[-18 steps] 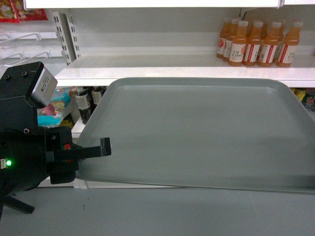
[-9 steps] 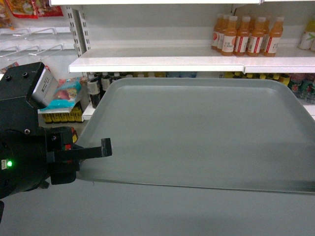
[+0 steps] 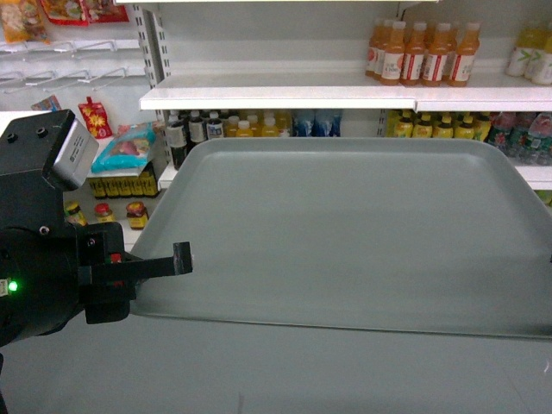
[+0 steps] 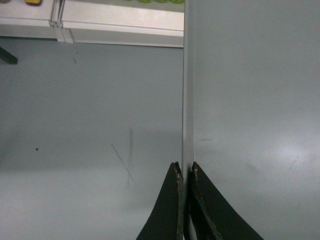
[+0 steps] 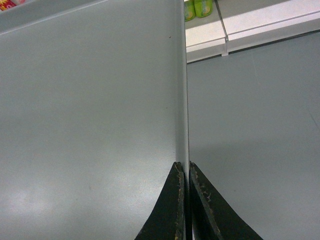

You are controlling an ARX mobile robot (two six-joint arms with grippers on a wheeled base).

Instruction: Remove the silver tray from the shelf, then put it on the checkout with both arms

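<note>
The tray (image 3: pixel 345 233) is held level in mid-air, clear of the shelf (image 3: pixel 285 97) and above the grey floor (image 4: pixel 90 125), with no part of it resting on anything. It is carried by its two short edges: the left gripper (image 4: pixel 183 172) is pinched onto the left rim, as seen in the left wrist view, and the right gripper (image 5: pixel 184 170) is pinched onto the right rim, as seen in the right wrist view. In both, the fingers are drawn narrow, with only the thin rim between them. A grip at opposite ends is judged to be needed because the tray is too wide and flat for one gripper to keep steady; equal height on both sides keeps it from tilting or twisting out of the jaws.

In the head view only the left arm (image 3: pixel 52 259) is seen, at the tray's left edge; the right arm lies outside the frame. Beyond the tray, juice bottles (image 3: pixel 423 52) stand on the shelf and more goods fill the lower tiers. Only a corner of the checkout is in view, behind the left arm, so the placing step is judged not yet begun.
</note>
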